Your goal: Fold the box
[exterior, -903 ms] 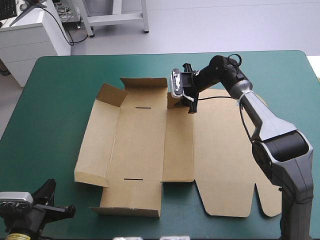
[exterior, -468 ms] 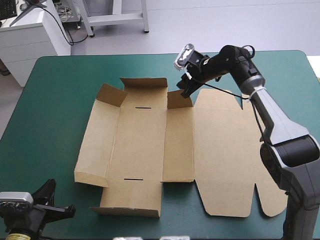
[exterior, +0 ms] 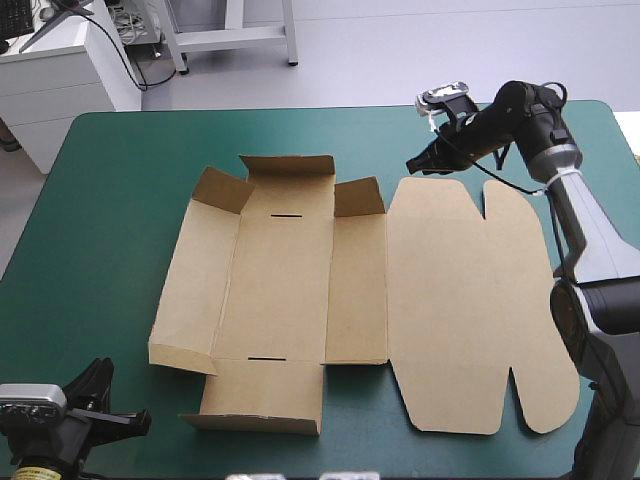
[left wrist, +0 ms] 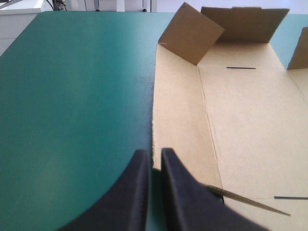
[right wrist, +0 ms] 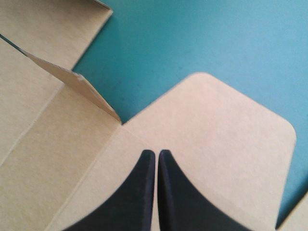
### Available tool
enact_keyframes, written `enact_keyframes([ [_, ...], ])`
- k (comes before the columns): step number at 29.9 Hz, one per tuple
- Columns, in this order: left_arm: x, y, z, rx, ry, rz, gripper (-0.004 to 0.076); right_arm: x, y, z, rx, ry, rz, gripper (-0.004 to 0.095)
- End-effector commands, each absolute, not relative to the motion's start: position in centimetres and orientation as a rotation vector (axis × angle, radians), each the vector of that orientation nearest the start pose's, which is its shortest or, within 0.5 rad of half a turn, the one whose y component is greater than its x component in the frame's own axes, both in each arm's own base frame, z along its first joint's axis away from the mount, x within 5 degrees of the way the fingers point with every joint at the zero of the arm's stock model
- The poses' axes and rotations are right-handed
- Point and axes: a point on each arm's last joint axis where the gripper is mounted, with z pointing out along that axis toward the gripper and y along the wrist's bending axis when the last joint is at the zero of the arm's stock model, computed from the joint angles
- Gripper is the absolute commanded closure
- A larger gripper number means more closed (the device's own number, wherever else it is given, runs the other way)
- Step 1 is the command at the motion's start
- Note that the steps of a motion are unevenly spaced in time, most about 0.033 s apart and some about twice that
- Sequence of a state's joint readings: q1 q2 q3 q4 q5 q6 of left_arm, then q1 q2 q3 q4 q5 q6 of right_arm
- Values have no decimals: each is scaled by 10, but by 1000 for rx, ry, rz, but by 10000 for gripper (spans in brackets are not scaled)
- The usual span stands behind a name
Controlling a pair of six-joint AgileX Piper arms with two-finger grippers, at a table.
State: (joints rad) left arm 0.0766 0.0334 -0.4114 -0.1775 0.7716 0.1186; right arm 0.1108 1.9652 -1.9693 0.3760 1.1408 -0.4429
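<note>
Here the brown box (exterior: 300,280) lies mostly flat on the teal-green table (exterior: 110,200), far flaps (exterior: 222,188) raised. The left end effector (left wrist: 153,155) is clenched, empty, near its left corner; the right end effector (right wrist: 157,154), clenched, hovers over the lid (exterior: 470,300).

Right gripper (exterior: 413,165) at far edge of box (exterior: 300,285)

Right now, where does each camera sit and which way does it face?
High: above and behind the robot, facing forward and down at the table and box; both arms show.
Left wrist: over the left claw, shut, at the table's near-left corner, facing along the box's left edge toward its raised far flaps.
Right wrist: over the right claw, shut, looking down on the lid's rounded far tab.
Shared: all three show the box and table.
</note>
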Motion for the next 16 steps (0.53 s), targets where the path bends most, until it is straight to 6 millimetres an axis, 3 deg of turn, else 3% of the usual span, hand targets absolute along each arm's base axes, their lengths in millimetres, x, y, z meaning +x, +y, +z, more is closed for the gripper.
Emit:
enact_keyframes([
  [1, 22, -9, 289, -1, 1790, -76, 491, 404, 63, 377, -500, 2384, 302, 904],
  [4, 23, -9, 290, -2, 1781, -75, 283, 383, 56, 377, -433, 2343, 281, 904],
  [6, 24, -8, 293, -3, 1766, -63, 213, 368, 53, 373, -404, 2330, 268, 904],
  [12, 39, -6, 314, -9, 1774, -51, 199, 318, 45, 366, -339, 2267, 228, 905],
  [16, 63, -3, 337, -4, 1840, -21, 198, 286, 40, 355, -300, 2216, 201, 905],
])
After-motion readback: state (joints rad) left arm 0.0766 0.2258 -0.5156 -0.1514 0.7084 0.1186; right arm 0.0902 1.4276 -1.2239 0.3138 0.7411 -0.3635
